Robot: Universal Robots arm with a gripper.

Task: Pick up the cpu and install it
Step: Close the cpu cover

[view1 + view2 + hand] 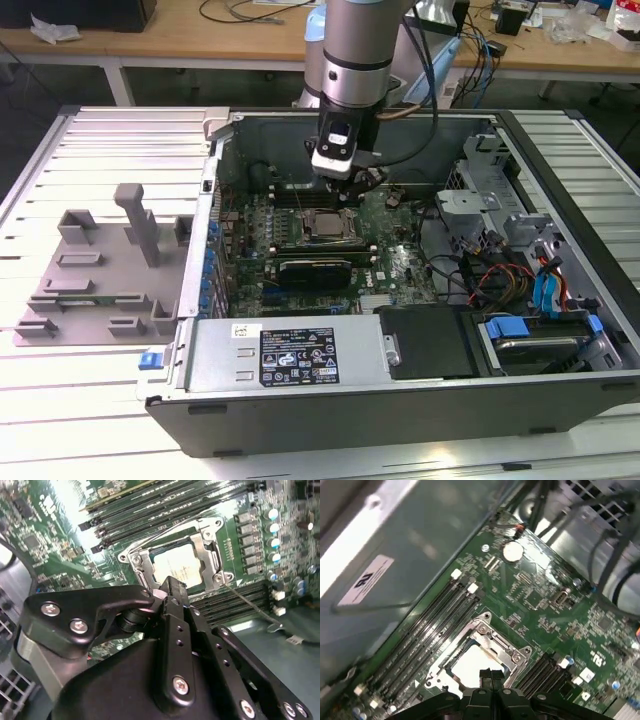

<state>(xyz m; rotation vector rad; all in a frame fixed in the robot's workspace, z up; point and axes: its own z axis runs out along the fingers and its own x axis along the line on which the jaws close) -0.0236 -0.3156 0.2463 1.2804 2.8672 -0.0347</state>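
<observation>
- Gripper (171, 586) hovers low over the motherboard (400, 262), and in both wrist views we read its fingers as pressed together with nothing between them.
- We spot the cpu (181, 566) lying flat inside the metal socket frame (212, 555), silvery plate up. It looks seated to us, so we judge the placing to be done.
- Here's the relation that matters: the cpu sits just beyond and below the fingertips, close but apart, with no contact that we can see.
- It's square, so we have no long axis to line up. Its edges run parallel to the memory slots (150, 507) on either side.
- In the exterior view the arm stands over the open computer case (350, 415), with the cpu slightly toward the exterior view's left of the gripper.
</observation>
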